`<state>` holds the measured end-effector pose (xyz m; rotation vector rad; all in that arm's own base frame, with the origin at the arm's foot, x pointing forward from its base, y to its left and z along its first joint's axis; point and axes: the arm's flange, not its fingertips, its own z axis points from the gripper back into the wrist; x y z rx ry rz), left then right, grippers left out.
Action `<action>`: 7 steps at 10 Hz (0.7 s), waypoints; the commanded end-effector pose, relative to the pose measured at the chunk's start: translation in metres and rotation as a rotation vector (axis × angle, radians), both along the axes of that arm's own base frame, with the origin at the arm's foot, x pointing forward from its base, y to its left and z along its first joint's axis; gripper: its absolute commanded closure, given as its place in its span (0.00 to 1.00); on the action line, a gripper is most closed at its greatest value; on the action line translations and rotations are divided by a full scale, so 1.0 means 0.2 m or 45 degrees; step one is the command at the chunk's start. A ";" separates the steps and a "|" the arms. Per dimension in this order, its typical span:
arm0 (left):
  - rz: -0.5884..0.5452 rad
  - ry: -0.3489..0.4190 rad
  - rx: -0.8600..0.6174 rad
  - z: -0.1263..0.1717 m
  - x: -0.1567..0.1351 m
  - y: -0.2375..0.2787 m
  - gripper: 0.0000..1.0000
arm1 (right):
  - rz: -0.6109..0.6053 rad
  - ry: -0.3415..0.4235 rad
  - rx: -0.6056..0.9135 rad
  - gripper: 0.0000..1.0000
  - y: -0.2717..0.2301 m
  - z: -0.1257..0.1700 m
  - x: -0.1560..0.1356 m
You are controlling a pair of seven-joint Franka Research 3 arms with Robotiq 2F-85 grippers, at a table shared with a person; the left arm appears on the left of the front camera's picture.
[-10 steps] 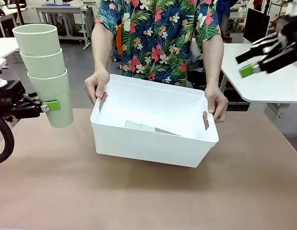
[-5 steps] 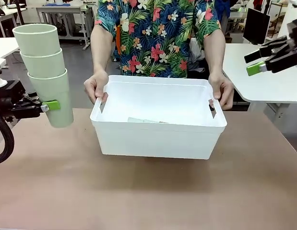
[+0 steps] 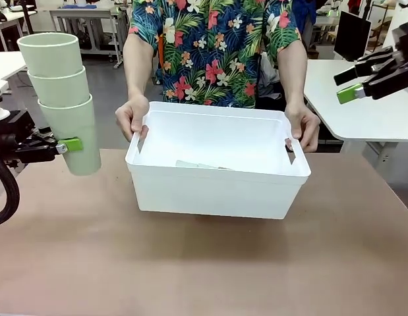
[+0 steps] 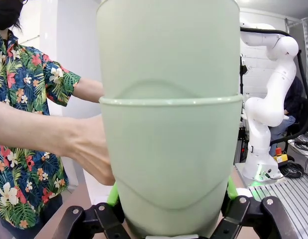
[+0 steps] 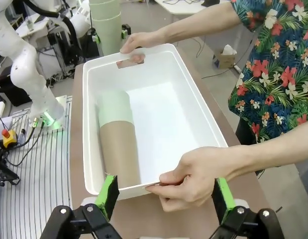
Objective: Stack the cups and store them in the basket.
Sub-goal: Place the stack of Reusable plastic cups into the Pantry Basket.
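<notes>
My left gripper (image 3: pixel 76 146) is shut on the lowest of three nested mint green cups (image 3: pixel 61 99), held upright above the table's left edge. In the left wrist view the cups (image 4: pixel 171 149) stand between the green pads (image 4: pixel 113 195). A person holds the white basket (image 3: pixel 217 191) by both slot handles at the table's middle. Inside the basket (image 5: pixel 85 114) a tan-brown cup (image 5: pixel 119 152) lies on its side, nested with a mint green cup (image 5: pixel 114 110). My right gripper (image 3: pixel 345 84) hangs open, high at the right. In its wrist view the right gripper (image 5: pixel 166 199) is above the person's hand (image 5: pixel 193 177) on the rim.
The brown table (image 3: pixel 204 270) is bare in front of the basket. A white table (image 3: pixel 362 115) stands at the far right. The person's hands (image 3: pixel 131 117) grip both ends of the basket. The white left arm (image 5: pixel 24 64) rises beside the table.
The person has levelled the tilted basket and squared it to the table. My right gripper drifted right. The left gripper and its cups have not moved.
</notes>
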<state>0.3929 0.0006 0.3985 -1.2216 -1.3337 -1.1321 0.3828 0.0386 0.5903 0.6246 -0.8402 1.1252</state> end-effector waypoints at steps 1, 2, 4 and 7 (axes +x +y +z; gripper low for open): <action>-0.002 -0.017 -0.007 0.02 -0.01 -0.01 0.14 | -0.006 0.019 0.021 0.00 0.00 0.02 0.00; -0.002 -0.017 -0.007 0.02 -0.01 -0.01 0.14 | -0.006 0.019 0.021 0.00 0.00 0.02 0.00; -0.002 -0.017 -0.007 0.02 -0.01 -0.01 0.14 | -0.006 0.019 0.021 0.00 0.00 0.02 0.00; -0.002 -0.017 -0.007 0.02 -0.01 -0.01 0.14 | -0.006 0.019 0.021 0.00 0.00 0.02 0.00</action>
